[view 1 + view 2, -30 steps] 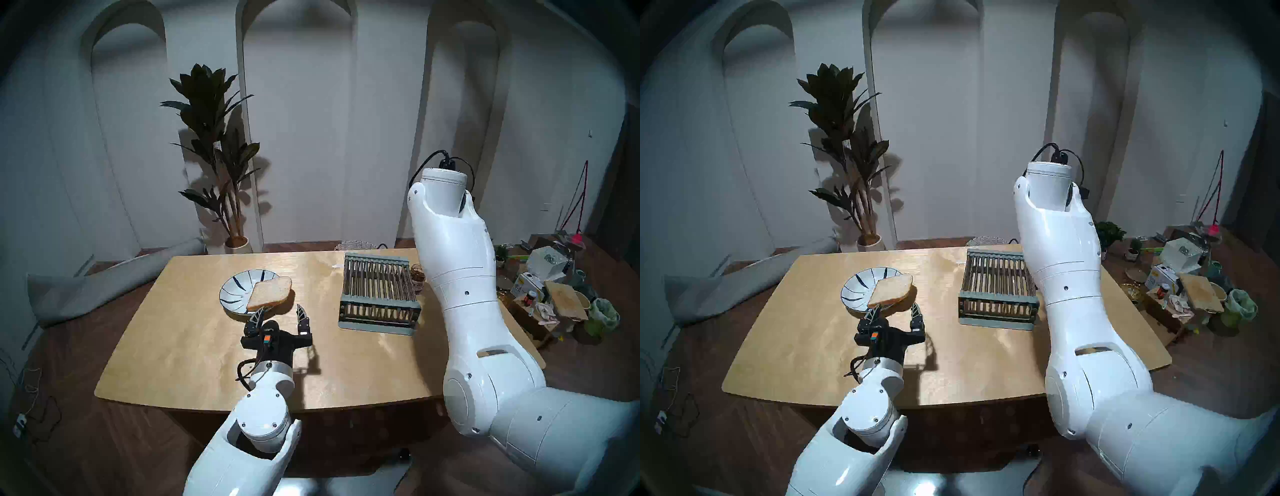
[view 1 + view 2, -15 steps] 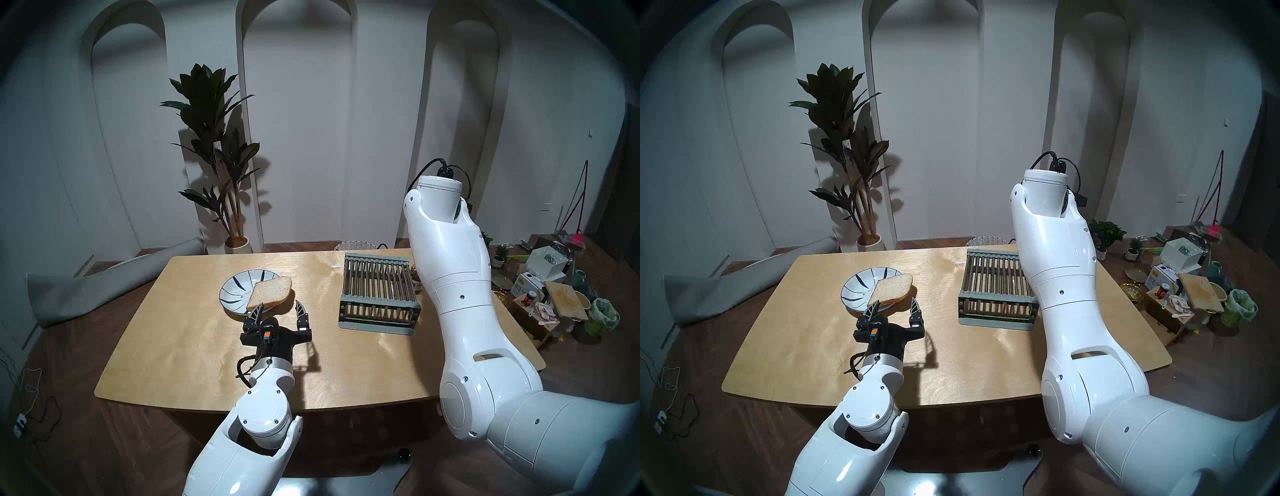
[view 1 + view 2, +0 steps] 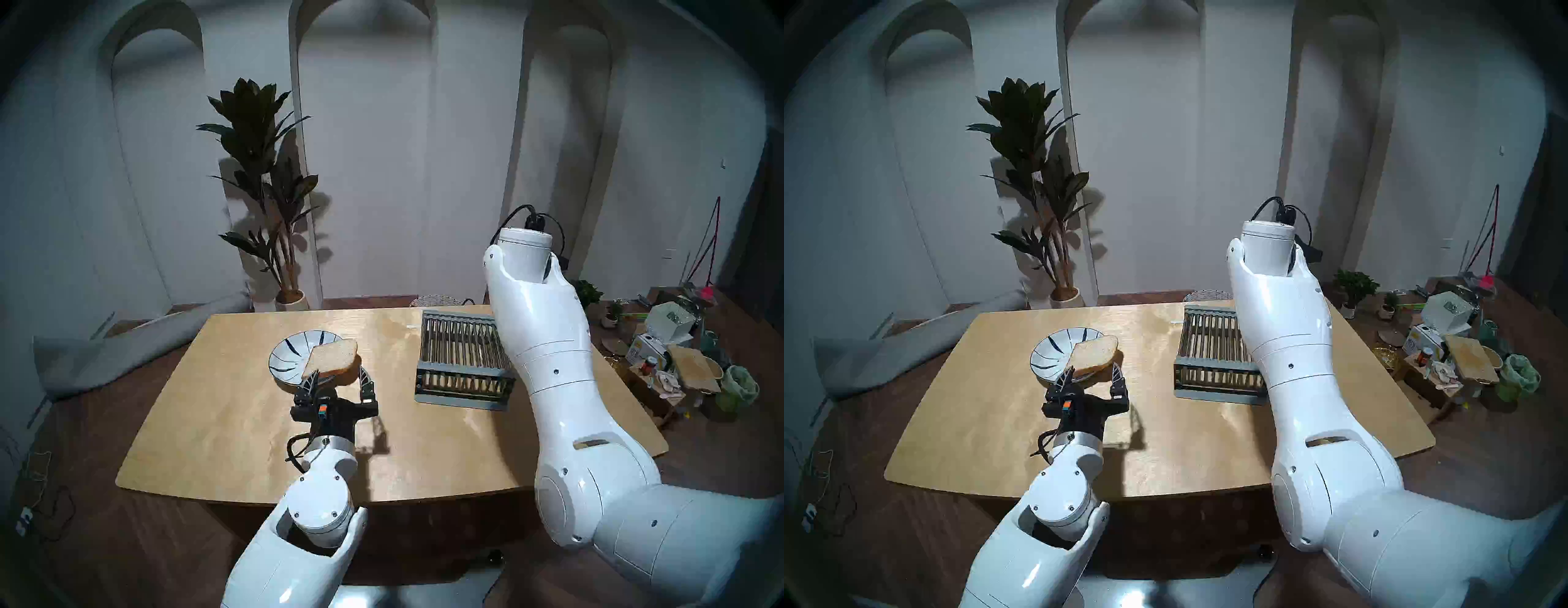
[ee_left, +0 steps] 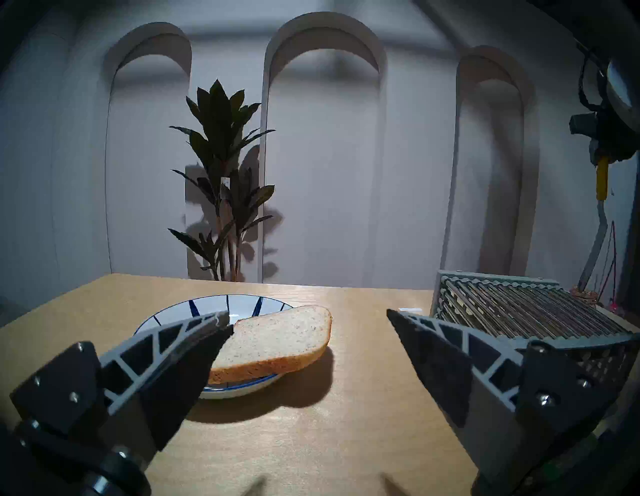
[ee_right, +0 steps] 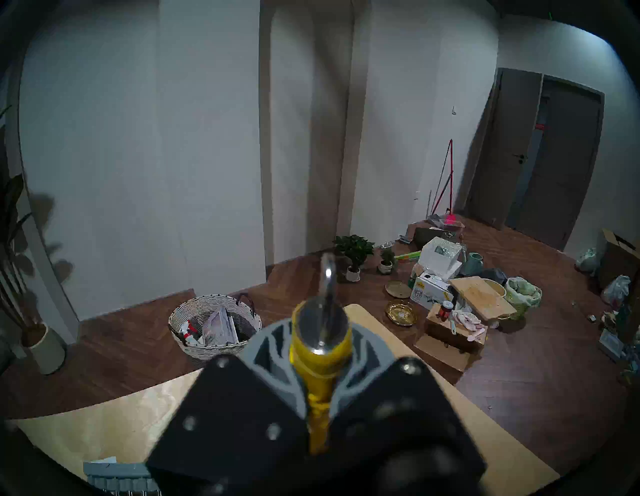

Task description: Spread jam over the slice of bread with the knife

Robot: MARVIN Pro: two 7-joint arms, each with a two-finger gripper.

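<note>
My right gripper clamps knife, blade pointing mostly forward | jar beside rack | left gripper wide, empty.

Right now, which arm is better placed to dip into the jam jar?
Right. Its pincer is shut on the knife, blade pointing mostly forward, well above the table. The left pincer is open by the bread.
</note>
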